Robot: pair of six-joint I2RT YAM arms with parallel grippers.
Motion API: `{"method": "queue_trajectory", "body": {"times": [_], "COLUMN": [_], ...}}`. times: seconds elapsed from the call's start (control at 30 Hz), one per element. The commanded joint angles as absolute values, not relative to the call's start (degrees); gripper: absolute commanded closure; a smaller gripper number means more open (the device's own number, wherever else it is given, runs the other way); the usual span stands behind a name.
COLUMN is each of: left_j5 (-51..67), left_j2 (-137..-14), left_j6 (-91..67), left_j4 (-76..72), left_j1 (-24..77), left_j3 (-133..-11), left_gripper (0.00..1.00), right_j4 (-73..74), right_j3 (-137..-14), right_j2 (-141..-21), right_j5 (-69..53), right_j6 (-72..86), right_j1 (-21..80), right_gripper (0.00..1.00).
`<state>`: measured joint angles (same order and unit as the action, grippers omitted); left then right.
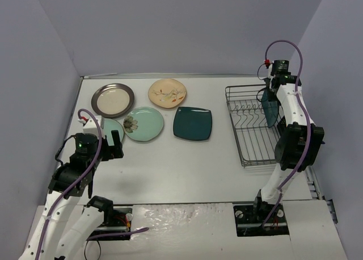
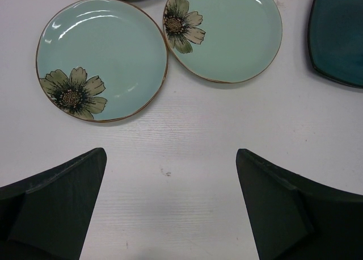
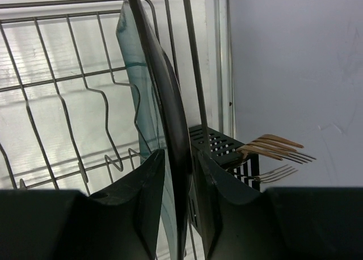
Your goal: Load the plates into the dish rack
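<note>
A dark teal plate (image 3: 161,101) stands on edge between the tines of the dish rack (image 1: 252,136), at its far right end. My right gripper (image 3: 178,155) straddles the plate's rim with its jaws slightly apart, and a thin gap shows beside the right finger. Flat on the table lie another teal plate (image 1: 192,123), two mint-green flower plates (image 2: 102,58) (image 2: 227,33), a cream floral plate (image 1: 167,93) and a cream plate with a grey-brown rim (image 1: 112,100). My left gripper (image 2: 170,152) hovers wide open over bare table just in front of the mint plates.
The rack's cutlery holder (image 3: 218,143) holds gold forks (image 3: 272,152) right beside the standing plate. Purple-grey walls close in the table at the back and on both sides, the right one close to the rack.
</note>
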<state>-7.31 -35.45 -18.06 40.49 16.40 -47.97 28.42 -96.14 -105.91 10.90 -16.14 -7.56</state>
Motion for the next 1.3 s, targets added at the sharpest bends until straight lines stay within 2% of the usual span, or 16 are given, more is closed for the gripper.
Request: {"method": "queue_trajectory", "body": {"times": [0.0,0.23,0.5,0.63,0.8,1.0,1.1,1.27], "left_j5": [-8.1,-8.1,-7.0,-4.1,5.9,19.2,18.9,16.7], "left_j2": [-36.6,-36.6,-37.2,-38.2,-41.5,-48.7,-55.6,-70.4], "left_j6": [-17.4,-17.4,-17.6,-17.8,-22.3,-39.7,-47.3,-49.8], "left_j4": [38.7,38.7,38.4,37.6,33.2,15.6,2.8,-5.0], "left_j1": [16.0,15.9,15.9,15.8,15.9,17.4,20.9,26.8], "left_j3": [-48.9,-49.0,-48.8,-48.7,-48.8,-44.5,-42.5,-47.0], "left_gripper": [0.03,0.03,0.03,0.03,0.03,0.03,0.03,0.03], "right_j4": [26.4,26.4,26.5,26.3,22.0,4.9,-5.7,-10.8], "right_j3": [-96.5,-96.4,-95.5,-93.1,-86.2,-69.1,-59.9,-52.2], "right_j2": [-100.7,-98.2,-89.6,-84.6,-75.7,-62.2,-56.4,-49.8], "right_j5": [14.6,13.5,6.7,-1.9,-8.7,-22.4,-28.6,-31.3], "right_j6": [-13.6,-12.3,-6.3,-2.1,4.2,13.8,19.1,22.4], "right_j1": [-8.6,-8.6,-8.0,-6.8,-1.8,4.4,5.3,6.6], "right_gripper": [0.71,0.54,0.15,0.06,0.00,0.00,0.00,0.00]}}
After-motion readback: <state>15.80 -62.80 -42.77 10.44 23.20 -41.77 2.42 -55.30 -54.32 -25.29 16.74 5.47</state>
